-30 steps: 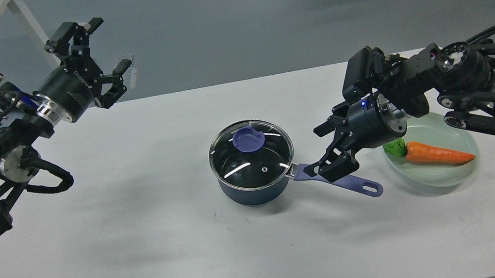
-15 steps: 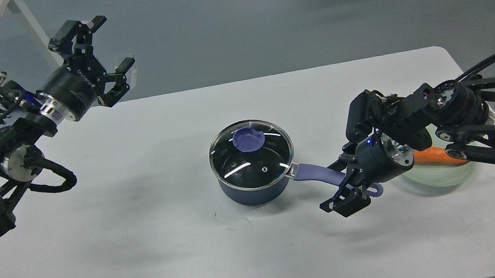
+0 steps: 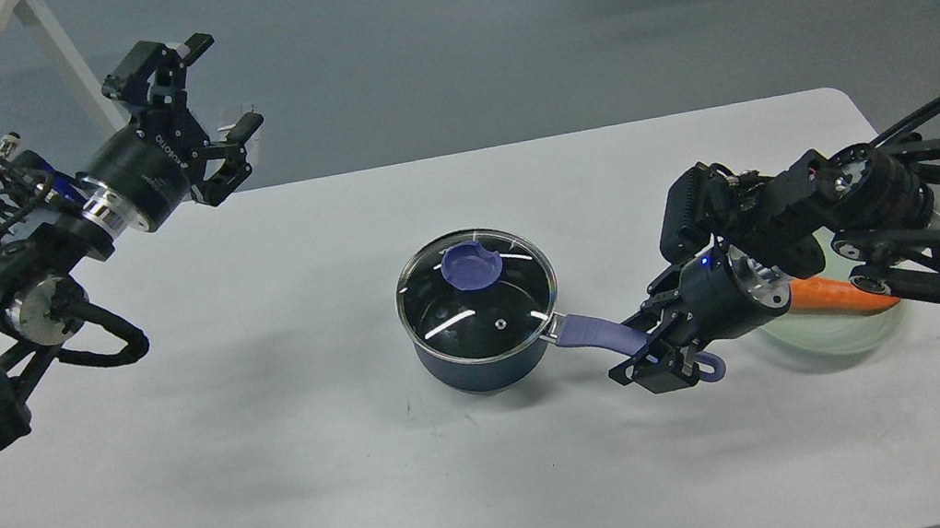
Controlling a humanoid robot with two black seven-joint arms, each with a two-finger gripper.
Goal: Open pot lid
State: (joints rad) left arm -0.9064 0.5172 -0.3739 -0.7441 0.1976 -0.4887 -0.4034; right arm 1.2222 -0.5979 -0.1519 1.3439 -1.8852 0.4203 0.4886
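Observation:
A dark blue pot (image 3: 476, 367) stands mid-table with a glass lid (image 3: 486, 308) on it. The lid has a purple knob (image 3: 470, 266). The pot's purple handle (image 3: 592, 335) points right and toward the front. My right gripper (image 3: 655, 364) sits at the outer part of the handle, its fingers closed around it, low over the table. My left gripper (image 3: 222, 87) is open and empty, raised above the table's far left corner, well away from the pot.
A pale green plate (image 3: 844, 334) with an orange carrot (image 3: 843, 297) lies right of the pot, partly hidden behind my right arm. The white table (image 3: 273, 442) ends close on the right, past the plate.
My right gripper dropped from above the handle near the pot to its outer end and closed around it. My left gripper drifted slightly right. The pot and lid stayed put.

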